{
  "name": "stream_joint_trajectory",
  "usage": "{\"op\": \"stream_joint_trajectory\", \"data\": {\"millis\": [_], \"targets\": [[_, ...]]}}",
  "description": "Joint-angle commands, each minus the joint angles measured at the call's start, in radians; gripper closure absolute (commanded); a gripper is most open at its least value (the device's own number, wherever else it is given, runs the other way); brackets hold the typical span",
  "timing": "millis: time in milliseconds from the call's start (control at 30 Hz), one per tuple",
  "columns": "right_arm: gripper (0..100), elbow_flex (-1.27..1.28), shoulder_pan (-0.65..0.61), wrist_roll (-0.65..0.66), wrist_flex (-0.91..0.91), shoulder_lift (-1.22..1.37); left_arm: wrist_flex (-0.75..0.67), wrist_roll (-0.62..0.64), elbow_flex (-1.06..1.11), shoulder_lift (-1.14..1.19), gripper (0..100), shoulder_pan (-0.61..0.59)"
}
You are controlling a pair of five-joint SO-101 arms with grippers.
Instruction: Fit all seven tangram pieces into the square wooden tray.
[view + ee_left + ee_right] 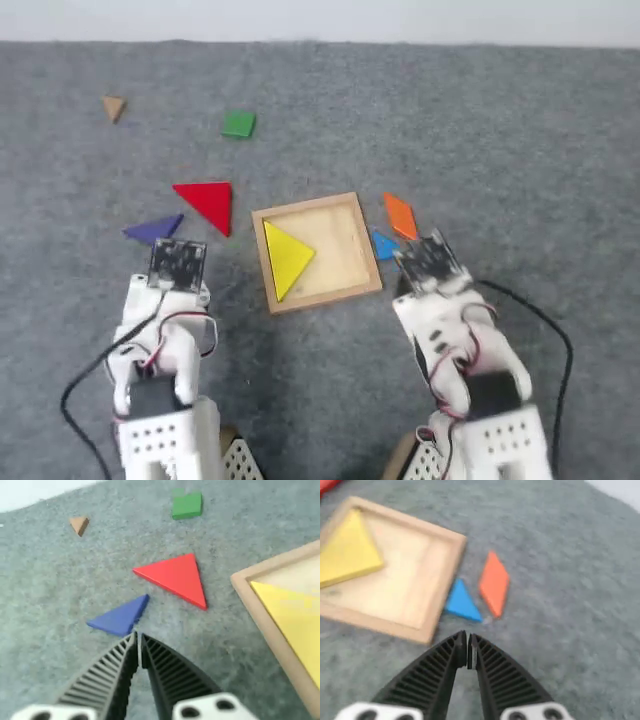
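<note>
Grey fabric covers the bench (520,130), where your two arms flank the square wooden tray (335,250) set near its middle. One piece is home: the yellow triangle (285,258) lies flat against the tray's left wall. Six lie outside.

Your left hand (139,636) hangs with its fingers pressed together and nothing between them. The violet-blue triangle (120,616) lies just ahead of its tips, long edge slanting across the hand's line, and the red triangle (175,577) sits beyond, nearer the tray.

Your right hand (468,634) is likewise closed and empty. Just ahead of it lies the small blue triangle (462,602), close beside the tray's right rim. The orange parallelogram (494,584) lies just past it, its long axis running away from the hand, roughly along that rim.

The green square (238,124) and the tan triangle (114,106) lie well apart, toward the bench's far-left corner.

Judged from this, each hand must open before taking its nearest piece, and the blue triangle's closeness to the rim may crowd your right hand
</note>
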Motion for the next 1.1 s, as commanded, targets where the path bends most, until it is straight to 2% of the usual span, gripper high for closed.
{"op": "stream_joint_trajectory", "data": {"millis": [0,100,367,933,1067], "targets": [[98.1,0.129,0.085,0.008,-0.012,-0.193,0.109,0.028,-0.039,-0.077,99,0.006],[98.2,0.147,0.102,0.008,-0.013,-0.081,0.127,0.029,0.013,-0.046,99,0.005],[98.2,0.146,0.104,0.017,0.147,0.042,0.410,0.025,0.008,-0.055,99,-0.049],[98.0,0.149,0.094,0.003,0.194,-0.068,0.402,0.028,0.008,-0.055,99,-0.048],[98.0,0.149,0.051,-0.129,0.196,-0.068,0.402,0.028,0.008,-0.055,99,-0.048]]}}
